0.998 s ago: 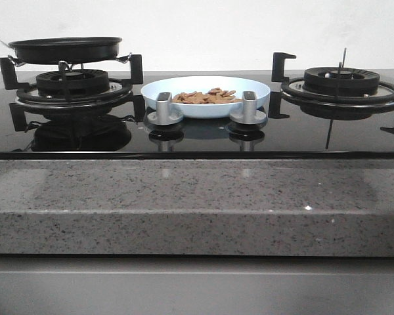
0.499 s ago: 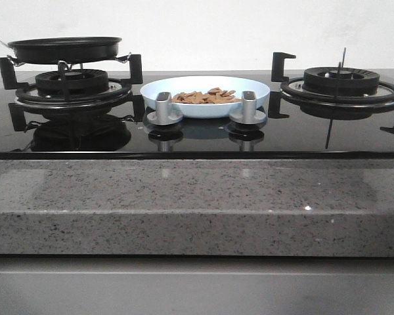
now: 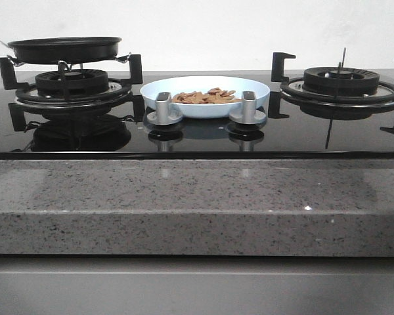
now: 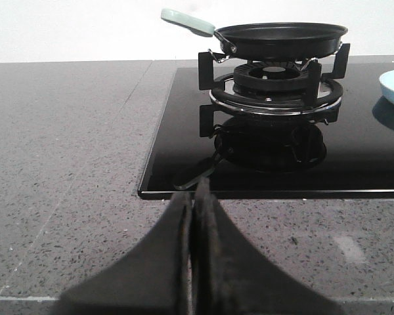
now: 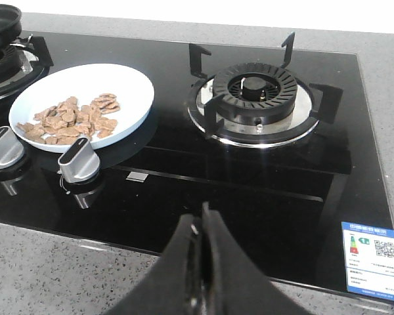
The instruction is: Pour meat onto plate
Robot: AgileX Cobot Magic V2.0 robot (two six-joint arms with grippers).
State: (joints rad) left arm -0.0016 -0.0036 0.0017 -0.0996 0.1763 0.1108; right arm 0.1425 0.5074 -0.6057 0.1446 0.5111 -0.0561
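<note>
The pale-blue plate sits on the black glass hob between the two burners, with the orange-brown meat heaped in it. Both also show in the right wrist view: plate, meat. The black frying pan rests on the left burner, also in the left wrist view; I cannot see inside it. My left gripper is shut and empty over the grey counter, short of the hob's left corner. My right gripper is shut and empty over the hob's front edge. Neither gripper shows in the front view.
Two silver knobs stand in front of the plate. The right burner has raised black pan supports. The pan's pale-green handle points away from the hob. A speckled grey counter runs along the front.
</note>
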